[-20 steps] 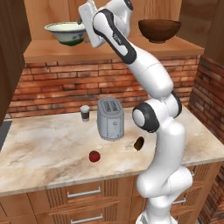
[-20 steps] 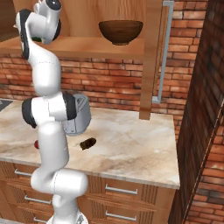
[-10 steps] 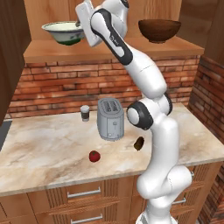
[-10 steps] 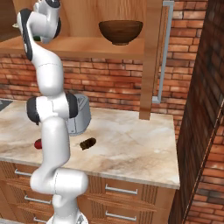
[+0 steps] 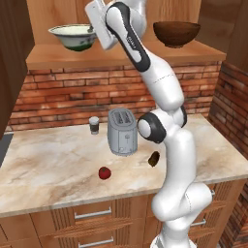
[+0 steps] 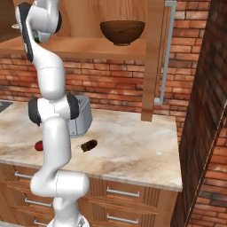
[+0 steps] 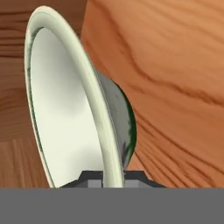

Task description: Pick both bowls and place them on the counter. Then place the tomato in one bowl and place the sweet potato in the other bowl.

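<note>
The white and green bowl (image 5: pixel 73 38) sits on the upper wooden shelf (image 5: pixel 121 54). My gripper (image 5: pixel 93 31) is at its right rim and shut on it. In the hand view the bowl (image 7: pixel 65 109) stands on edge, its rim pinched between the fingertips of the gripper (image 7: pixel 113 177). The dark brown bowl (image 5: pixel 176 33) (image 6: pixel 122 32) rests further right on the same shelf. Down on the counter (image 5: pixel 48 169) (image 6: pixel 133 150) lie the red tomato (image 5: pixel 104 173) (image 6: pixel 39 145) and the sweet potato (image 5: pixel 154 158) (image 6: pixel 88 145), both near my arm's base.
A grey toaster (image 5: pixel 122 131) (image 6: pixel 82 115) stands mid-counter with a small shaker (image 5: pixel 94 125) to its left. A brick wall backs the counter and closes its right side. A wooden cabinet panel with a grey handle (image 6: pixel 163 53) hangs right of the brown bowl.
The gripper has closed from open onto the white and green bowl's rim. The arm has shifted slightly; the bowl stays on the shelf.
</note>
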Available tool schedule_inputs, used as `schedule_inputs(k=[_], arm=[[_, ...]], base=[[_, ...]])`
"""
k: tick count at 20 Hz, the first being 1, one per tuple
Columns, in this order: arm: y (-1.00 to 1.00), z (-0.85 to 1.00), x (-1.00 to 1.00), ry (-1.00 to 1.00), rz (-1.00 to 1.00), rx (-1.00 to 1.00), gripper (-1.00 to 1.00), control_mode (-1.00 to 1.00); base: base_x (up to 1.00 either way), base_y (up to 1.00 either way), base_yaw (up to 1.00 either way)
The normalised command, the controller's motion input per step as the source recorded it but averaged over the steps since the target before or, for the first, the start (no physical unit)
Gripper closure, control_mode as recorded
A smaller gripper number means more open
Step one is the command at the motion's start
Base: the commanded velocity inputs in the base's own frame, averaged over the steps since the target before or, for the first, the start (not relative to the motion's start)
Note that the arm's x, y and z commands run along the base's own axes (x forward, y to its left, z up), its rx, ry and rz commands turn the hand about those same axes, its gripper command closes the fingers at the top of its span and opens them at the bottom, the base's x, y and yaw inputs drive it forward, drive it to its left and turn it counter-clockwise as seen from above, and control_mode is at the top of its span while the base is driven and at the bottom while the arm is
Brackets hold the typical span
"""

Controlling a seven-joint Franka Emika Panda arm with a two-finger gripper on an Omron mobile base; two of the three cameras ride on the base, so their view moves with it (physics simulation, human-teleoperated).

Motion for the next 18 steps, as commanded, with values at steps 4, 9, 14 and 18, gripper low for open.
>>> schedule_inputs(k=[4,9,14,18], arm=[[-0.18,-0.1,-0.45,0.0,0.0,0.06,1.0,-1.0],[-0.24,-0.07,-0.55,0.0,0.0,0.1,1.0,-1.0],[-0.27,-0.12,-0.61,0.0,0.0,0.15,1.0,-1.0],[-0.26,-0.17,-0.61,0.0,0.0,0.14,1.0,-1.0]], base=[[0.0,0.0,0.0],[0.0,0.0,0.0],[0.0,0.0,0.0],[0.0,0.0,0.0]])
